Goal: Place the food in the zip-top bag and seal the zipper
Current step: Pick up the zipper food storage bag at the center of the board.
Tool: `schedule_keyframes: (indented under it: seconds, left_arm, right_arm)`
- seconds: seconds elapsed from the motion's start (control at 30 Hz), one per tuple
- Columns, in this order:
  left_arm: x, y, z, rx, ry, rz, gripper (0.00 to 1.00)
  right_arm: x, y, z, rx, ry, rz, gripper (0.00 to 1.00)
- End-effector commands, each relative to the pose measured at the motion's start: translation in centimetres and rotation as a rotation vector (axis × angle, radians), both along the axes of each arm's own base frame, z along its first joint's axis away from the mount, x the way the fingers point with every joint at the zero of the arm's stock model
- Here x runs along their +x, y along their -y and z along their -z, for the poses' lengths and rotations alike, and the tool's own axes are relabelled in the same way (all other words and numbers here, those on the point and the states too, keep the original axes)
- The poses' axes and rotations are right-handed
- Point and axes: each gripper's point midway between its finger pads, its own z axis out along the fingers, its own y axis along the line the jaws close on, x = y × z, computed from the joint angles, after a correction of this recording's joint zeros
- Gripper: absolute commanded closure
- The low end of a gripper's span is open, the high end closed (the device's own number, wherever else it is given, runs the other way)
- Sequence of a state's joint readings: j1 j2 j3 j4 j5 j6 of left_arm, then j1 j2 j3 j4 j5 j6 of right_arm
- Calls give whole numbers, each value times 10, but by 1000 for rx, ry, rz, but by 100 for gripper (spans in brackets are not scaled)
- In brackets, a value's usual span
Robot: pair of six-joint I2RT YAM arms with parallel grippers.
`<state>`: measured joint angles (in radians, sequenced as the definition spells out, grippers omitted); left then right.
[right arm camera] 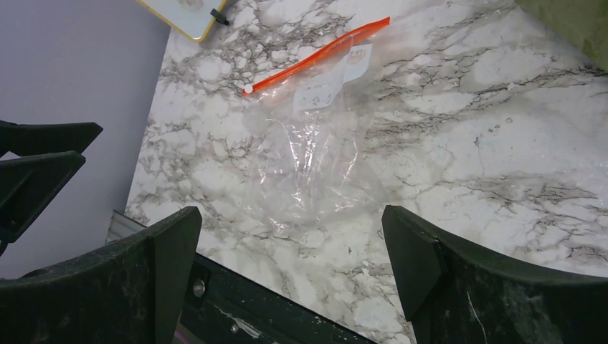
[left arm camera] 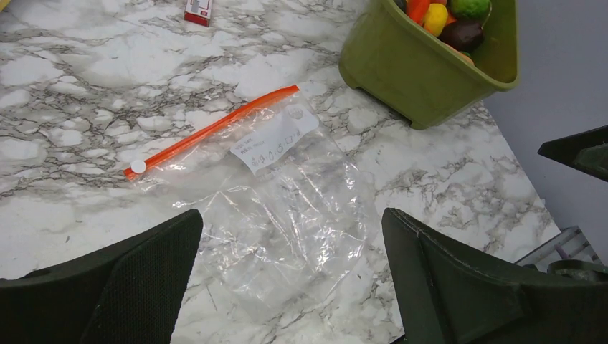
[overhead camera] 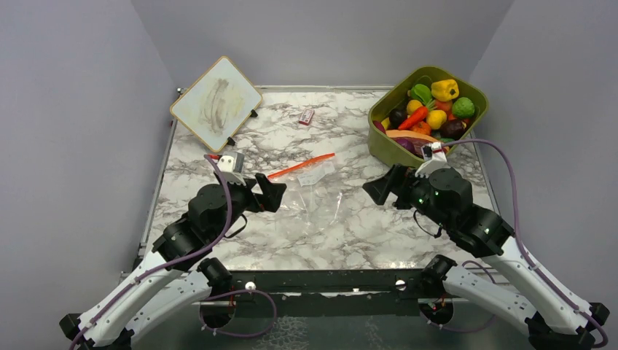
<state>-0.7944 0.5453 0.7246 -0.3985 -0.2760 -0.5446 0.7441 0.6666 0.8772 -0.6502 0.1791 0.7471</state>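
1. Top external: zip-top bag (overhead camera: 317,204) lies flat on the table (overhead camera: 350,233), zipper (overhead camera: 301,166) along its far edge; food (overhead camera: 430,109) sits in the green tub (overhead camera: 380,142), far right.
2. Left wrist: left gripper (left arm camera: 292,222) jaws wide apart, empty, bag just ahead.
3. Right wrist: right gripper (right arm camera: 292,222) same deal, spread wide, empty.

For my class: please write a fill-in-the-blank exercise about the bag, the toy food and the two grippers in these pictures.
1. The zip-top bag lies flat on the table and is ____ inside.
2. All the food sits in the ____ tub.
3. The left gripper and the right gripper both stand ____, holding nothing.
Missing words: empty; green; open.
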Motion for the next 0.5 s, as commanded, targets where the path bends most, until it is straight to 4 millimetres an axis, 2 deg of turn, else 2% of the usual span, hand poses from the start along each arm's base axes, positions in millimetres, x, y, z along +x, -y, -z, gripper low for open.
schedule_keyframes:
  seconds: [0.0,0.27,0.47]
  left_arm:
    - [-2,0,-2,-10,14,7,1]
    - [2,-12,-3,48,41,-35,0]
    - [3,-22,0,122,64,-49,1]
  right_arm:
    - [7,4,-11,26,34,42,0]
    - [18,-5,2,21,-10,67,1]
    - [24,-36,20,-58,16,-107,4]
